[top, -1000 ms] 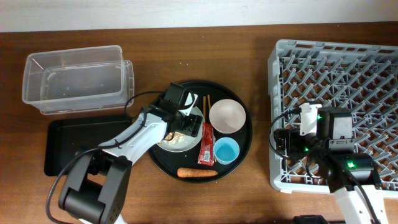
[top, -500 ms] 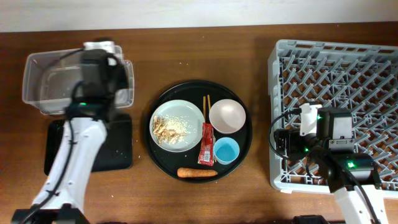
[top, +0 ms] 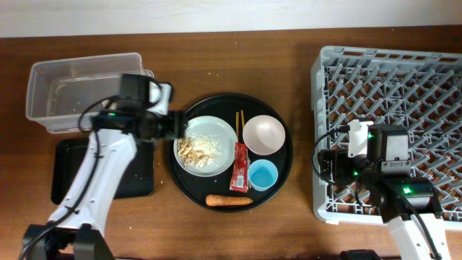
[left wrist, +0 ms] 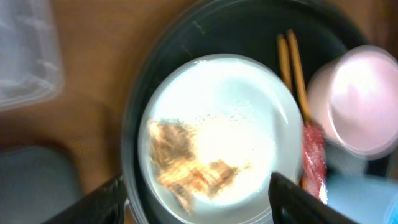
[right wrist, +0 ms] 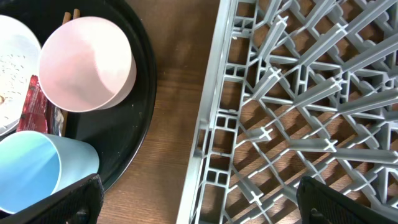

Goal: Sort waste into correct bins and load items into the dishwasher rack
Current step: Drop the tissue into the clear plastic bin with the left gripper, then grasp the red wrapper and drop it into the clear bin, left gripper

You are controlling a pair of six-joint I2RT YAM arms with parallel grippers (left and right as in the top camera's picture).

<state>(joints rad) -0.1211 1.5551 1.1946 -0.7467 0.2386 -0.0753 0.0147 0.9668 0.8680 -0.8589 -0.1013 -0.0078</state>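
The pale plate (top: 216, 133) with beige food scraps (top: 191, 150) lies on the round black tray. Beside it are the red wrapper (top: 240, 167), chopsticks (top: 240, 121), white-pink bowl (top: 263, 134), light-blue cup (top: 262, 175) and orange carrot (top: 229, 201). My left gripper (top: 176, 128) is open and empty over the plate's left edge. Its wrist view shows the plate (left wrist: 242, 99) and scraps (left wrist: 186, 165) between the fingers (left wrist: 205, 208). My right gripper (right wrist: 202, 199) is open and empty over the grey rack's (top: 404, 87) left rim. No crumpled white scrap shows.
The clear tub (top: 79, 94) stands at the back left, with the flat black tray (top: 65, 170) in front of it under my left arm. The round black tray (top: 283, 173) sits mid-table. Bare wood separates it from the rack (right wrist: 298, 93).
My left arm swung from the plate to the clear tub and has come back to the plate's left edge. The right arm has not moved.
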